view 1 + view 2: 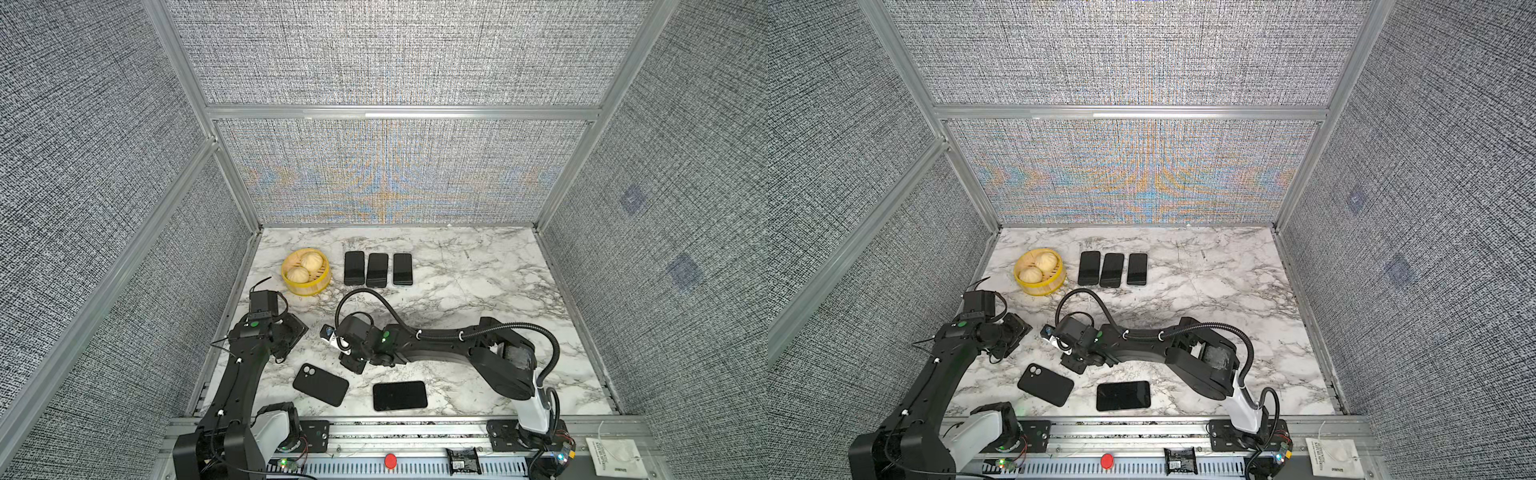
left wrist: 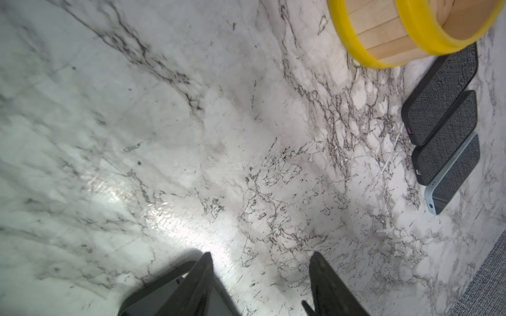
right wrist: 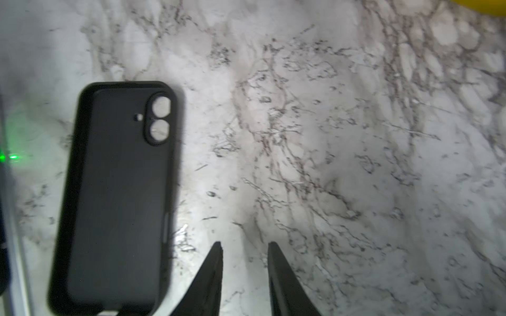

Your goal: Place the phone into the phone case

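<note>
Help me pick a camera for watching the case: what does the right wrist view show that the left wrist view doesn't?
Only the right wrist view: the black phone case nearly whole, lying flat and empty, apart from the right claw. Only the left wrist view: three phones in a row. Both: the marble tabletop and an open claw with nothing between its tips, the left claw in its own view.

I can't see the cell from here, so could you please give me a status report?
Left hand open. Right hand open, empty, near phone case. Phone flat on marble table, not in case. Nothing between them.
</note>
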Tool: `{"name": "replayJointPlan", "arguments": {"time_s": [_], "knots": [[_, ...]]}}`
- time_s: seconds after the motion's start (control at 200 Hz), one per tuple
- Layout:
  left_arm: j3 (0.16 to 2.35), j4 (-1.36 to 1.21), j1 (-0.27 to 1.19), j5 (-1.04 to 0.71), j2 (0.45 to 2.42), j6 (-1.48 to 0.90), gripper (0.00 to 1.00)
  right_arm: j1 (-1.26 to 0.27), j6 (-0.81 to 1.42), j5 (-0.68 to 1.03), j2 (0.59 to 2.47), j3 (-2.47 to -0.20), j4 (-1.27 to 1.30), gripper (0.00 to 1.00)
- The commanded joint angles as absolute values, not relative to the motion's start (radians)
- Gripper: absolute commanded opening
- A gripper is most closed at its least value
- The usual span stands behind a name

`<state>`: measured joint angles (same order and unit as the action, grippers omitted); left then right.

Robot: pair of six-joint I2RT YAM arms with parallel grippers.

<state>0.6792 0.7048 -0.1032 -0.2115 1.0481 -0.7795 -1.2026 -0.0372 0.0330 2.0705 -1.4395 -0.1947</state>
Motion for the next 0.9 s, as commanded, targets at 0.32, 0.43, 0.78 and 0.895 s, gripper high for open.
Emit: {"name": "replayJointPlan", "arguments": {"time_s": [0.32,0.43,0.78,0.895], "knots": [[0.691,0.7,-0.113,-0.219,1.061,-0.77,0.58,-1.232,-0.084,0.113,2.188,-1.533,-0.229,0.4],[0.692,0.697,-0.114,-0.223,1.071,-0.769,0.58,-1.232,-0.075,0.096,2.202,-1.547,-0.247,0.36],[0.692,0.699,-0.115,-0.22,1.074,-0.759,0.58,-1.221,-0.023,0.043,2.201,-1.559,-0.279,0.09],[0.693,0.699,-0.115,-0.221,1.073,-0.758,0.58,-1.208,0.01,0.005,2.183,-1.547,-0.287,0.05]]}}
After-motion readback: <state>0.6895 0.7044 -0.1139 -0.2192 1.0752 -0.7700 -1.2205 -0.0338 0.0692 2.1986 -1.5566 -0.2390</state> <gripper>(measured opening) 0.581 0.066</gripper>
